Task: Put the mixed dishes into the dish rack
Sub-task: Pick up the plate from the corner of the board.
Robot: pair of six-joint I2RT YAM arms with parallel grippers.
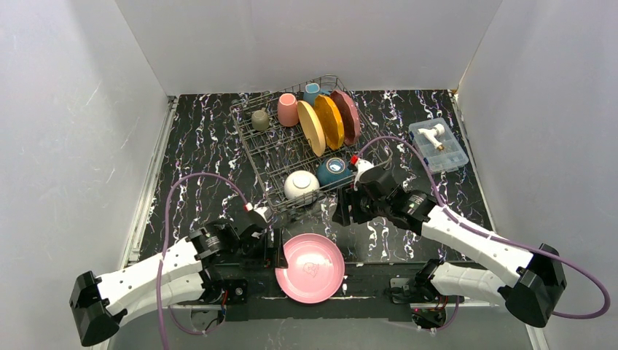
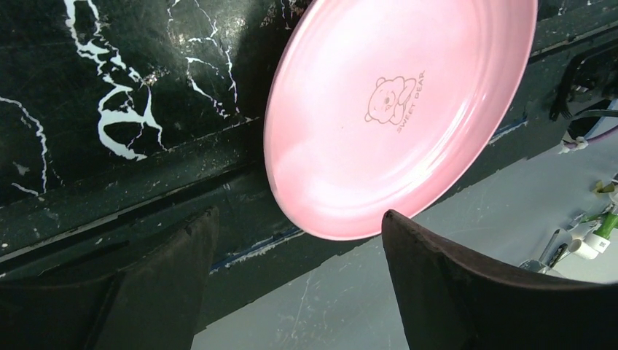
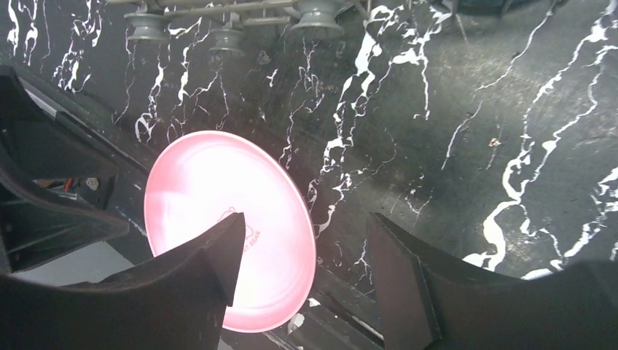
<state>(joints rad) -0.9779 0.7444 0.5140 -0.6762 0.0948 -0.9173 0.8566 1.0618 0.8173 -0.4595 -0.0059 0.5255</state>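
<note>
Holding the left hand (image 2: 299, 219), fingers spread and grasping nothing, just beside the rim of the pink plate (image 1: 310, 268) lying flat at the desk's (image 1: 204, 146) near edge. Hovering the right hand (image 3: 304, 219), likewise released, near the dish rack (image 1: 270, 157) carrying upright plates (image 1: 329, 120), two bowls (image 1: 300, 184) and mugs (image 1: 288, 109).

- Top external view: fixed high behind both arm bases (image 1: 226, 292), looking down and forward over the whole black, white-veined marble-pattern tabletop (image 1: 197, 146), far enough back to include the grey wire dish rack (image 1: 270, 157).
- Left wrist view: very close to the table's front edge, looking between the dark fingers (image 2: 160, 284) of the left gripper (image 2: 299, 215) at a round glossy pink plate (image 2: 393, 109).
- Right wrist view: farther off, looking down between the fingers (image 3: 182, 292) of the right gripper (image 3: 304, 219) toward that edge.
- All three views share the pink plate and the tabletop around it.
</note>
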